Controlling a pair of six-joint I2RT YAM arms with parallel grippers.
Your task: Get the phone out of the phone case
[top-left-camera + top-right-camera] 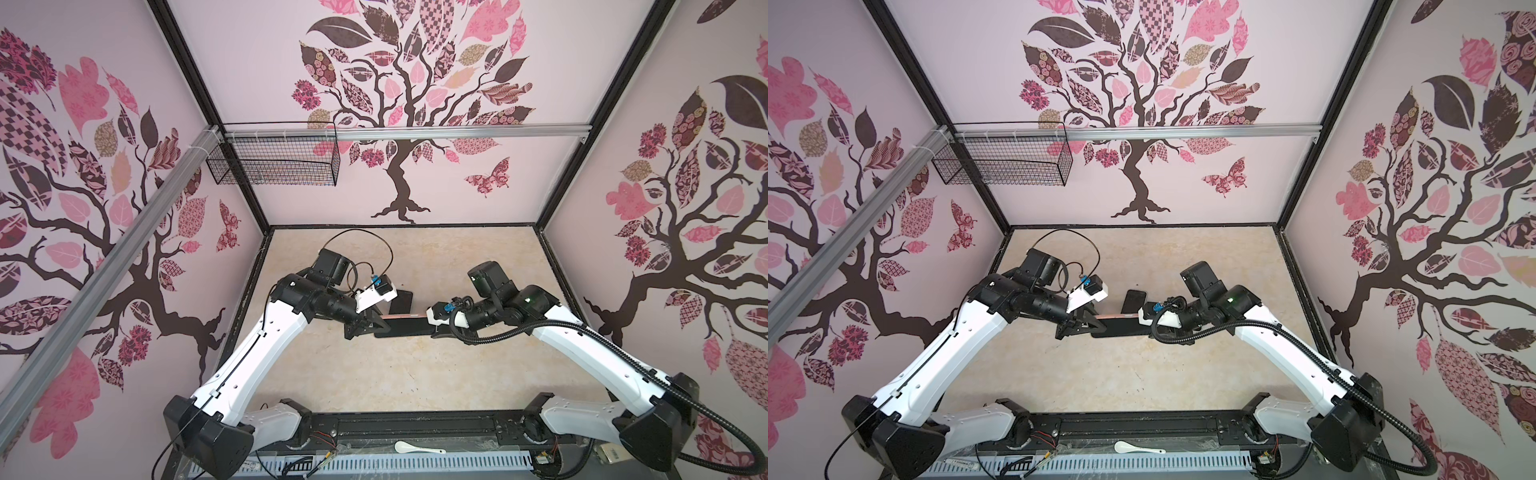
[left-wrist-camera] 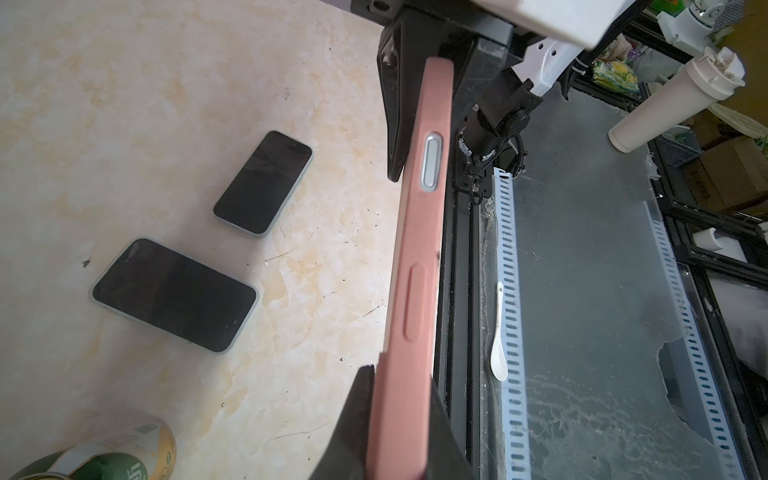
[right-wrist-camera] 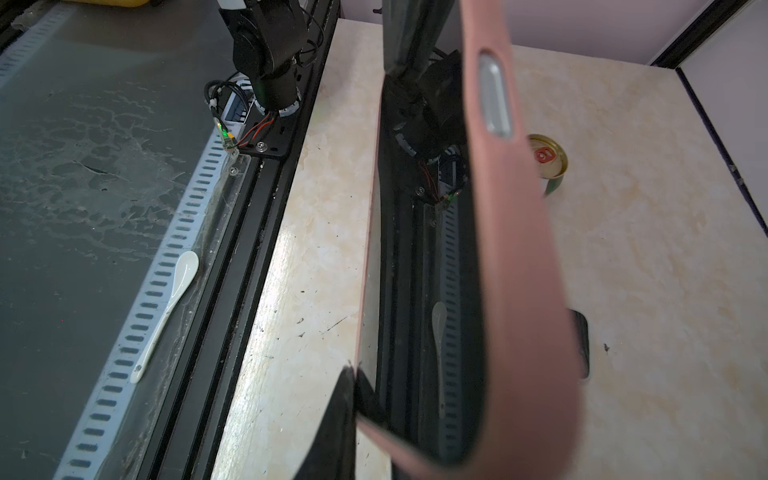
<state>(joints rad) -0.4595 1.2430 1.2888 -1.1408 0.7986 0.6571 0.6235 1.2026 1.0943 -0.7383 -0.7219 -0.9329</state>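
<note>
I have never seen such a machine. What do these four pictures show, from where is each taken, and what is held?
These are two white-and-black robot arms, left and right, at a beige marble-look table. Two pictures look down from above; two come from cameras on the wrists. Both arms' jaws clamp a pink phone case, one at each end, held on edge above the table, a dark-screened phone inside. On the table are two other dark phones and a green-and-gold drink can.

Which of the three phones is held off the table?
The phone in the salmon-pink case, gripped on edge between the left claw and the right claw; the two dark-screened phones lie flat on the beige marbled table.
</note>
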